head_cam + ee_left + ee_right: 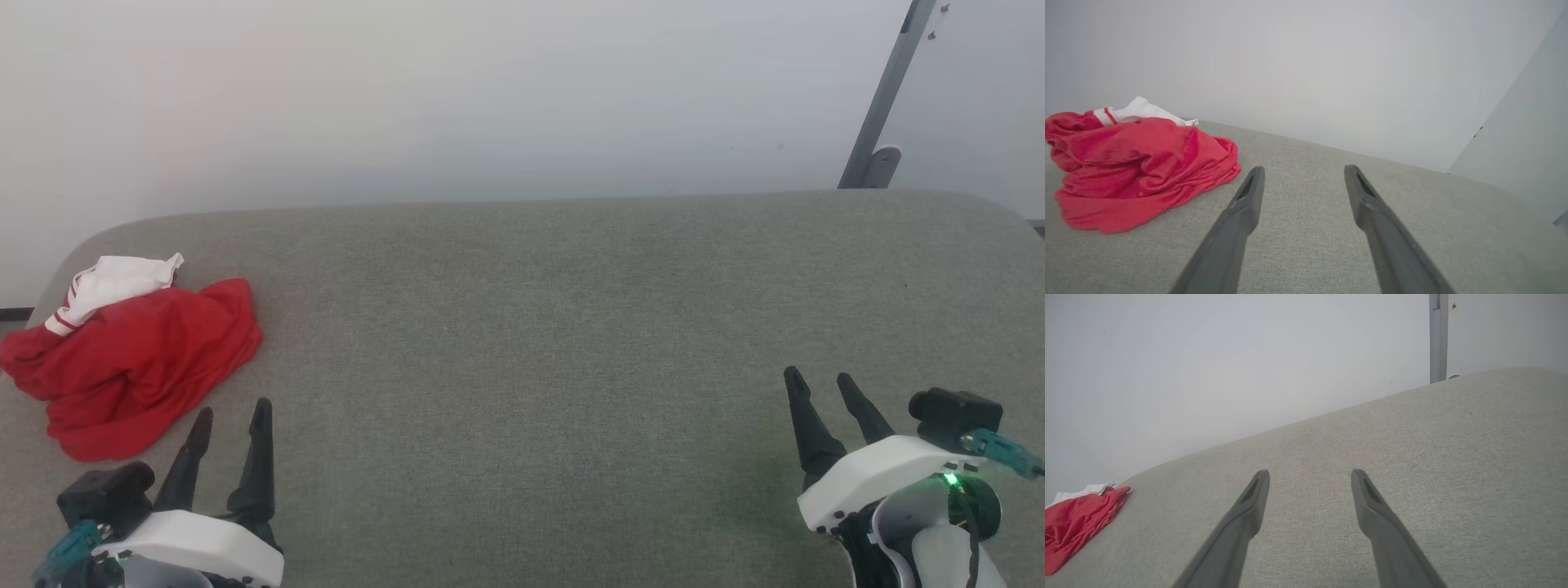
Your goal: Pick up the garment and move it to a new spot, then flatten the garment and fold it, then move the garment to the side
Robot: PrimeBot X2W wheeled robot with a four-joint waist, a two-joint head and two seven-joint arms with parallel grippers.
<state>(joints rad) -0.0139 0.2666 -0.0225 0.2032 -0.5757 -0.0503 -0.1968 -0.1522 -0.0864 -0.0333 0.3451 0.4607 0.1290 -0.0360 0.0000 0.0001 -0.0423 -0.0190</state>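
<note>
jaws of the left gripper (233, 408) stand spread, empty. the garment (139, 359) lies crumpled just beside its left finger, slightly ahead. advance leftward, lower, pinch a thick red fold. right gripper (816, 376): spread, well apart.

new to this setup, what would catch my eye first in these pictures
The crumpled red shirt, with a bit of white at its far edge, lies bunched at the far left of the grey fabric surface and draws the eye first. Next come the two dark-fingered hands: the left hand open just beside the shirt, not touching it, and the right hand open at the lower right, far from it.
</note>
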